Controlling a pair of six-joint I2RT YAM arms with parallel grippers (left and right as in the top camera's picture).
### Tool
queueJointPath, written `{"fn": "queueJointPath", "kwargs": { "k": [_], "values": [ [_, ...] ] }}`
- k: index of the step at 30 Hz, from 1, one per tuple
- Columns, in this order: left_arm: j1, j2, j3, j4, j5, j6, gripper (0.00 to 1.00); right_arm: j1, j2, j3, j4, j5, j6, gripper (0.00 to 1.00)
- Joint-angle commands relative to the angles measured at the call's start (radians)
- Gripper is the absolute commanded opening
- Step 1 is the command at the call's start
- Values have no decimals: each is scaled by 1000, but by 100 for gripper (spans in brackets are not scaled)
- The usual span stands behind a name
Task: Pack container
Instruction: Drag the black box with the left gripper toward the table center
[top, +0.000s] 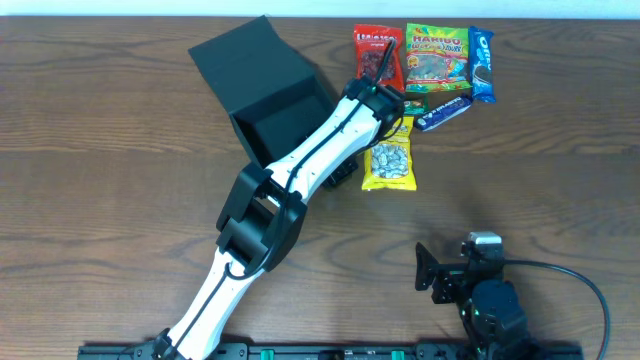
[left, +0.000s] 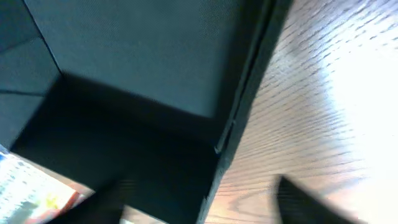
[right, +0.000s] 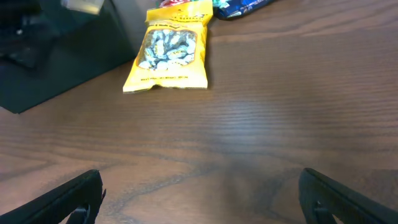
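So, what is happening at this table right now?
The left arm stretches across the open black box, and the left gripper is at the box's near right corner, short of the snacks piled beyond it. I cannot tell whether it grips one. The part of the box that shows looks empty. A yellow bag lies beside the box. The right gripper sits open, away from all of this.

Dark brown wood-grain table (top: 120, 180); pale wall strip along far edge.

White-shelled left arm (top: 322, 148), black joints; all-black right arm (top: 490, 305), black cable (top: 604, 312).
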Motion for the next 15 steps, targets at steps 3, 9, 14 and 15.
{"fn": "queueJointPath", "kwargs": {
  "k": [3,9,14,15],
  "values": [
    [23,-49,210,0,122,-169,91,-9,-5,-5,-1,17,-15,99],
    [114,-167,290,-44,105,-534,92,-9,-5,-5,-1,17,-15,99],
    [214,-197,278,-154,119,-808,91,-9,-5,-5,-1,17,-16,100],
    [225,-195,271,-154,116,-824,91,-9,-5,-5,-1,17,-15,99]
  ]
}}
